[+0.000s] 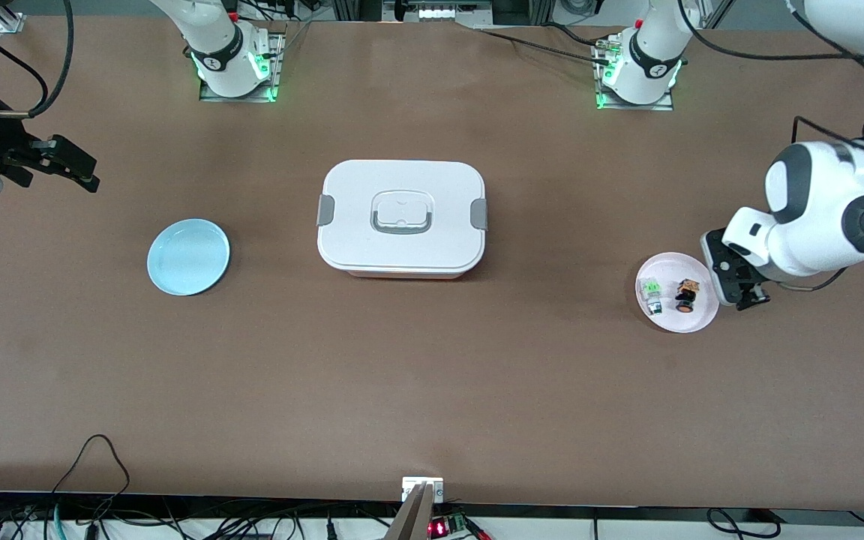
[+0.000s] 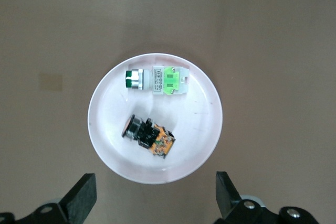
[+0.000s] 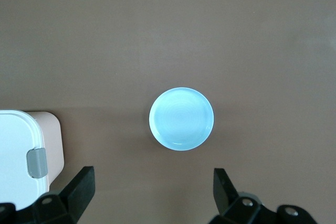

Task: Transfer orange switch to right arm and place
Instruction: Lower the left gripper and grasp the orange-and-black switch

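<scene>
Pickup stage: orange switch (image 2: 149,136) lies untouched in pink dish (image 2: 205,129) under left claw (image 2: 156,198), fingers spread. Next: descend, straddle its black body. Right claw (image 3: 152,195) waits, fingers apart.

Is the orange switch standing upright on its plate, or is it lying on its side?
Lying on its side. The orange switch rests lengthwise in the white plate, its orange cap facing sideways, apart from the green switch.

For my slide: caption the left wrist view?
Open left hand over pink plate holding orange-capped black switch and green-white switch.
</scene>
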You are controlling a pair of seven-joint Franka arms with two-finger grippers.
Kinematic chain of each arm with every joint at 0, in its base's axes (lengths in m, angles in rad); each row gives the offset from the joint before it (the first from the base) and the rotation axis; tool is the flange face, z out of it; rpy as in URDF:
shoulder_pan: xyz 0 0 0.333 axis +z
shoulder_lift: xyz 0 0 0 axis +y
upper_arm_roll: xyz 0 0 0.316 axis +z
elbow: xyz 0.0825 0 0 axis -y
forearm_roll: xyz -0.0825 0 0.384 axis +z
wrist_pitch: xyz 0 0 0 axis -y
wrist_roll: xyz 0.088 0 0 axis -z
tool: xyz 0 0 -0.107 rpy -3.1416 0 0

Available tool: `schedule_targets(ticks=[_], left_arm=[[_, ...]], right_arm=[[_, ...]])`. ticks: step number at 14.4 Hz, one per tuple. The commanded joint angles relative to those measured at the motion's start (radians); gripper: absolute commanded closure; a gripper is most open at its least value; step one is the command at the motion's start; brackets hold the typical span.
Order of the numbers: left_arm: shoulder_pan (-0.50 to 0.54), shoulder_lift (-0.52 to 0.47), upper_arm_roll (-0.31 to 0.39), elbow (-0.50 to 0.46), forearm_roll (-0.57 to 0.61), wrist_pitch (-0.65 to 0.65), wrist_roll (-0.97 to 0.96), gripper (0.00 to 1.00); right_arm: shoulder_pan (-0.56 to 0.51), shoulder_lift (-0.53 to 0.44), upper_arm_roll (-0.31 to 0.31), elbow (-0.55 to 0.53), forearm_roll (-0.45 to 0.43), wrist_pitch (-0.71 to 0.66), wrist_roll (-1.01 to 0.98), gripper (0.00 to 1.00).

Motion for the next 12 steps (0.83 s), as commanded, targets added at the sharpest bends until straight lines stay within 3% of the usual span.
schedule_targets(ticks=[1,6,12], left_arm=[[0.004,0.058,0.001,-0.004,-0.027,0.065,0.202,0.00],[0.020,0.132,0.001,-0.055,-0.120,0.209,0.502,0.00],[0.024,0.160,0.002,-0.058,-0.124,0.255,0.534,0.00]], right_arm=[[-0.005,-0.016,0.003,-0.016,0.002,0.013,0.006,0.00],[-0.005,-0.009,0.003,-0.008,0.001,0.005,0.016,0.00],[-0.006,-0.009,0.001,-0.008,-0.001,0.010,0.005,0.00]])
